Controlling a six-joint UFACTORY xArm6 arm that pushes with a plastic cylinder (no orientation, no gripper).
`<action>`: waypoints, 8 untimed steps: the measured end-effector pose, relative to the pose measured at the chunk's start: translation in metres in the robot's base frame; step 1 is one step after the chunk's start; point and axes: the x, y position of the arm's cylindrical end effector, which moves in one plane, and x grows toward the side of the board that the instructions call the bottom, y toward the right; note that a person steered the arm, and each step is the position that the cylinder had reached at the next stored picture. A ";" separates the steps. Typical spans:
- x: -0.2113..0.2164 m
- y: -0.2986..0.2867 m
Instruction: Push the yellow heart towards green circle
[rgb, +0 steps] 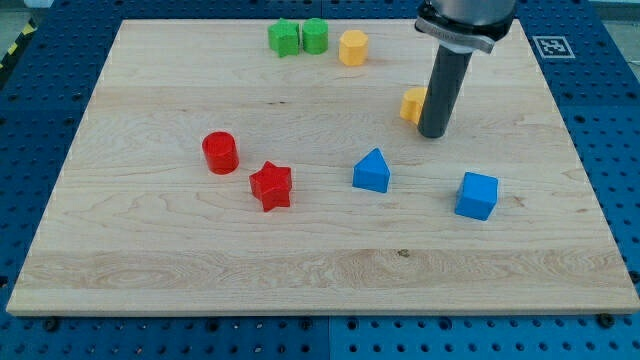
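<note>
Pale wooden counter (150, 260) on a blue perforated base. No jaws on this rig, so nothing released or clenched to report; contact only by a straight dark rod, my tip (432, 134) resting on the board.

Layout:
- small yellow heart-shaped block (411, 104), right of centre, upper half; largely hidden behind the rod, only its left part visible.
- round green circle block (315, 35) near the view's top edge, touching or just beside a green irregular block (284, 38) on its left.
- yellow hexagonal block (352, 47) just right of the green circle, between it and the heart.
- blue wedge-like block (371, 171) and blue cube (477, 195) lower down, well apart from the heart.
- red cylinder (220, 152) and red star (271, 186) at the view's left of centre.

Position: tip at the heart's lower right side, touching or just beside it; cannot tell which, seam hidden by the rod.

Judgement on the step in hand: push direction toward the view's upper left. Best done with the tip kept behind the heart's centre, opposite the green circle, to avoid spinning the block off the rod. Yellow hexagon lies close to the straight path; risk of collision, so aim slightly left of and below it, approaching the green circle from underneath.
</note>
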 end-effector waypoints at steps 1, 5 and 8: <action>-0.024 -0.004; -0.109 -0.040; -0.118 -0.071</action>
